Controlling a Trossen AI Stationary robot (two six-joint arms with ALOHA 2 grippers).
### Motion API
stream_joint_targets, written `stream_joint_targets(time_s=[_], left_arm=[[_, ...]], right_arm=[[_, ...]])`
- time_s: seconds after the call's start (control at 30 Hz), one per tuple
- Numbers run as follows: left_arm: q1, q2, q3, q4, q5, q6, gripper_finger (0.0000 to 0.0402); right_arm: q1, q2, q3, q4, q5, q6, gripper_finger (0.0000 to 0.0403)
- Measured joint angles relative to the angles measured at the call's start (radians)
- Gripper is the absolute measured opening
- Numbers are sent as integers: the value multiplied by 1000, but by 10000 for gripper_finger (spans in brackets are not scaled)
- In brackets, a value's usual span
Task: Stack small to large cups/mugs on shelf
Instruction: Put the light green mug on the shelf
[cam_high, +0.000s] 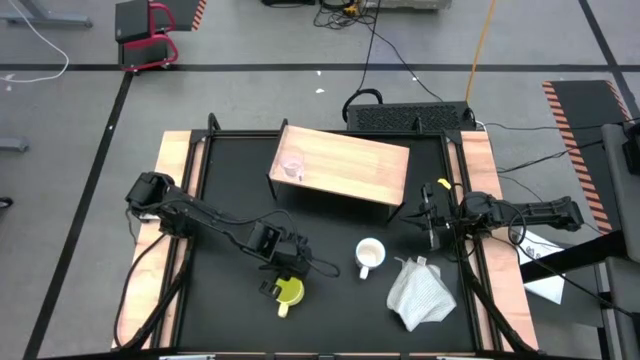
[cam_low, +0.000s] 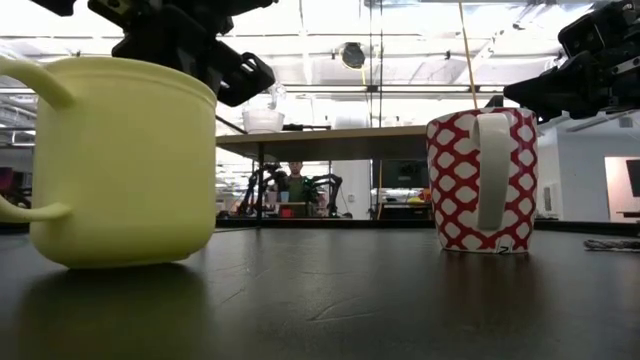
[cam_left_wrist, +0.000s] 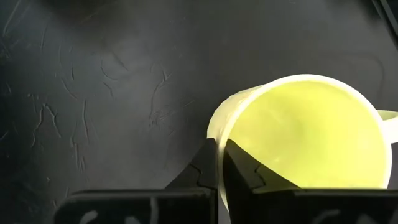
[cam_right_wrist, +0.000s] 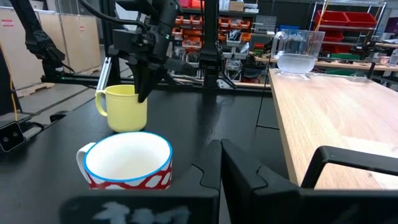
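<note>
The yellow handled mug (cam_high: 289, 291) stands upright on the black table near its front, also in the low view (cam_low: 120, 160). My left gripper (cam_high: 285, 268) is right above it, shut on its rim. The white mug with a red pattern (cam_high: 369, 256) stands on its base to the right of it. The small clear glass cup (cam_high: 291, 168) stands on the left end of the light wooden shelf (cam_high: 350, 165). My right gripper (cam_high: 430, 218) is shut and empty at the table's right side, beside the shelf's right end. My left gripper holds the yellow mug by its wall at the rim (cam_left_wrist: 217, 146), on the mug's far side, away from the handle (cam_left_wrist: 388, 121). One finger (cam_left_wrist: 245, 174) is inside the mug and one (cam_left_wrist: 200, 169) outside. The fingers point down from above. The mug stands upright with its base on the table.
A crumpled white cloth (cam_high: 420, 292) lies at the front right, close to the white mug. Pale wooden strips (cam_high: 175, 200) run along the table's left and right sides. The shelf stands on short dark legs across the table's far middle.
</note>
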Motion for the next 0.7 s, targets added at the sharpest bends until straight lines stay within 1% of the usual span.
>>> stream_joint_targets(time_s=[0.2,0.47,0.6,0.7], left_arm=[[-5,-32,0,-7,-23,37,4],[5,-159,0,-34,-31,87,4],[24,-213,-12,-35,-26,100,4],[51,-255,-44,-21,5,100,4]], right_arm=[[0,0,0,0,0,0,0],[0,3,0,0,0,0,0],[0,5,0,0,0,0,0],[0,5,0,0,0,0,0]])
